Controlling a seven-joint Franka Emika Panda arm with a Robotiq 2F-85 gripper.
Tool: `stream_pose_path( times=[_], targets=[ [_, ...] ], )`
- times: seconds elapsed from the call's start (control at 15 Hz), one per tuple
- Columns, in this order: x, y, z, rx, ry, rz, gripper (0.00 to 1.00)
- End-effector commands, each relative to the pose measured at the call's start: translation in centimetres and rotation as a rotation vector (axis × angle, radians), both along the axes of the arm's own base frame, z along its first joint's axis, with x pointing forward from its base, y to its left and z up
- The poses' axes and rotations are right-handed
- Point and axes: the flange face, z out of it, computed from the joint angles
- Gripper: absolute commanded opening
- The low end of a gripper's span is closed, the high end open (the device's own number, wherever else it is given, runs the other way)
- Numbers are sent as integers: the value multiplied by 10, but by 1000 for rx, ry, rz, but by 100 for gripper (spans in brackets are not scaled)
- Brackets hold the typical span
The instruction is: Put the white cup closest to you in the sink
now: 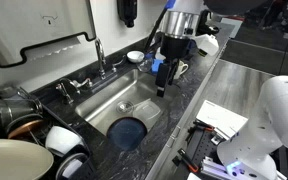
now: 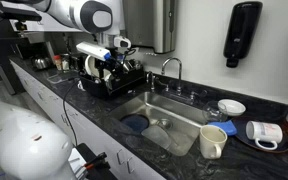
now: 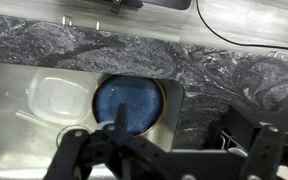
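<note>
The white cup [image 2: 212,140] stands upright on the dark stone counter just beside the sink's corner. In an exterior view it shows partly behind the gripper [image 1: 181,68]. The steel sink [image 2: 174,108] [image 1: 104,100] [image 3: 14,120] holds a blue dish [image 2: 134,123] [image 1: 129,131] [image 3: 129,102]. My gripper [image 1: 162,80] [image 2: 105,68] [image 3: 169,145] hangs open and empty, high above the sink's front rim and away from the cup. The cup is not in the wrist view.
A second white mug [image 2: 264,132] [image 1: 206,45] lies on a dark plate, with a shallow white bowl [image 2: 230,107] [image 1: 135,57] nearby. A faucet [image 2: 171,68] [image 1: 99,52] stands behind the sink. A dish rack [image 2: 109,82] is beside it. A clear container [image 3: 56,97] lies in the sink.
</note>
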Motion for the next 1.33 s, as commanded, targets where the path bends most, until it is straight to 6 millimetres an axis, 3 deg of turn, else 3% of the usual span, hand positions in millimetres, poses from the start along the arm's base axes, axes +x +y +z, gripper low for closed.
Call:
stream_pose_path(
  times=[0.0, 0.13, 0.4, 0.73, 1.2, 1.27],
  targets=[
    [0, 0, 1, 0, 1, 0, 100],
    [2, -8, 0, -11, 0, -6, 100],
    [8, -77, -3, -87, -49, -20, 100],
    [3, -166, -11, -146, -72, 100, 100],
    [-6, -273, -28, -222, -86, 324, 100],
    [-7, -251, -21, -199, -77, 256, 100]
  ],
)
